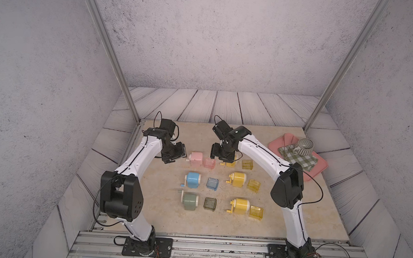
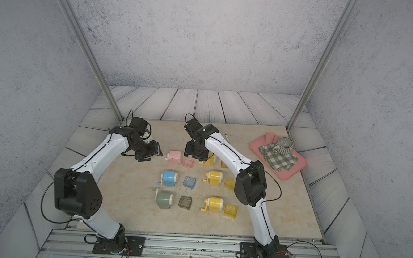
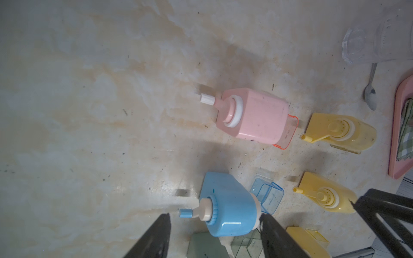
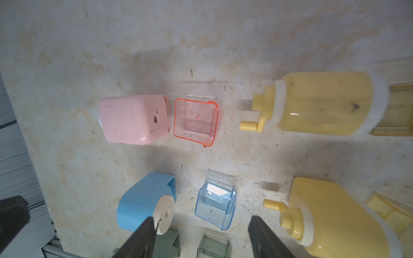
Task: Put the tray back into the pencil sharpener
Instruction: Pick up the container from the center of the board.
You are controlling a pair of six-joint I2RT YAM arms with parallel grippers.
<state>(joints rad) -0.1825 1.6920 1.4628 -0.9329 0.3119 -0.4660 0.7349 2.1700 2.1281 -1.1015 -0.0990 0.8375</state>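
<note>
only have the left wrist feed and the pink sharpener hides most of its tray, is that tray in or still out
Observer: Out. The right wrist view shows the pink tray lying beside the pink sharpener, with a narrow gap between them.
Operator: ok, what about the right jaws
Observer: Open, with nothing between them in the right wrist view.
Operator: anything on the checked cloth on the pink serving tray, it's cut off here
Observer: A striped mug stands on it, seen in both top views.
</note>
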